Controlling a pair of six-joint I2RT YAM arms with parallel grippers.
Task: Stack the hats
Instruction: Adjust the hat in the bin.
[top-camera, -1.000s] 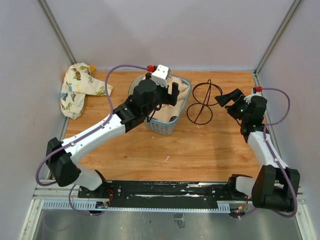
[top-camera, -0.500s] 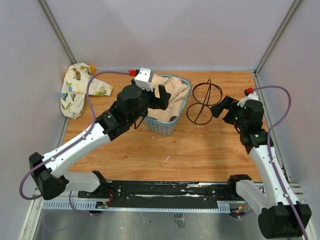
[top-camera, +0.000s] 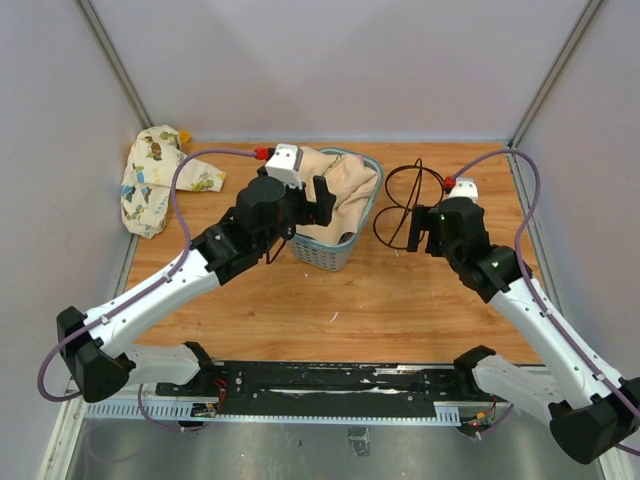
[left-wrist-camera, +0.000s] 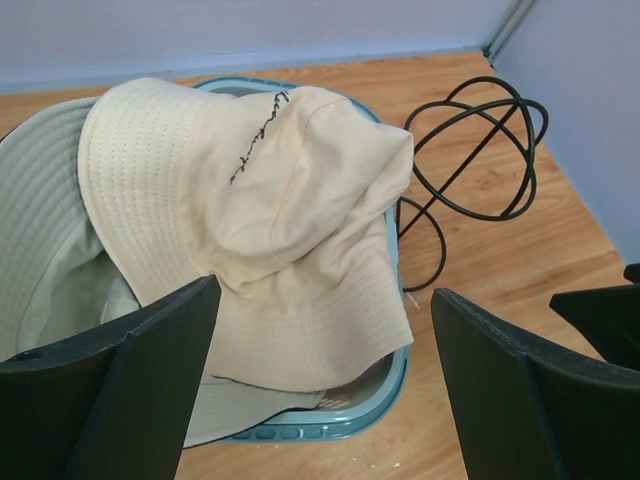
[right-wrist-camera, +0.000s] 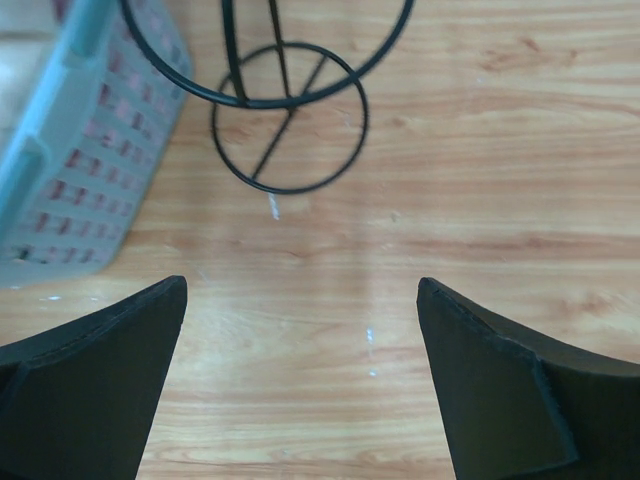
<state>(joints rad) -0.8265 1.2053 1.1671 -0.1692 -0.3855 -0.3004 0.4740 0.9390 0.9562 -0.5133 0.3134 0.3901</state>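
Well over on the left, the cartoon-print cloth (top-camera: 150, 185) lies bunched in the far corner of the bench (top-camera: 400, 300), apart from everything else, and looks unlikely to interfere.

The left tool (left-wrist-camera: 325, 290) hovers above the near rim of the mesh basket (left-wrist-camera: 395, 365), fingers spread wide and holding nothing. The hats sit inside that basket. A beige hat (left-wrist-camera: 300, 200) is draped on top, its brim spilling over the near right rim, and a pale grey-green hat (left-wrist-camera: 45, 220) lies under it to the left. The likely trouble is here: the fabric is limp and layered, so a pinch could catch two brims at once. A grip taken too low might also hook the mesh and drag the light basket along. A pinch on the brim edge alone may slip free as the hat is lifted.

Just right of the basket stands a black wire stand (right-wrist-camera: 290, 112). It looks light enough to tip if a swinging brim or an arm brushes it.

The right tool (right-wrist-camera: 302, 282) hangs beside that stand, over bare wood, also spread and empty. With both arms so near each other, I judge a collision a real risk.
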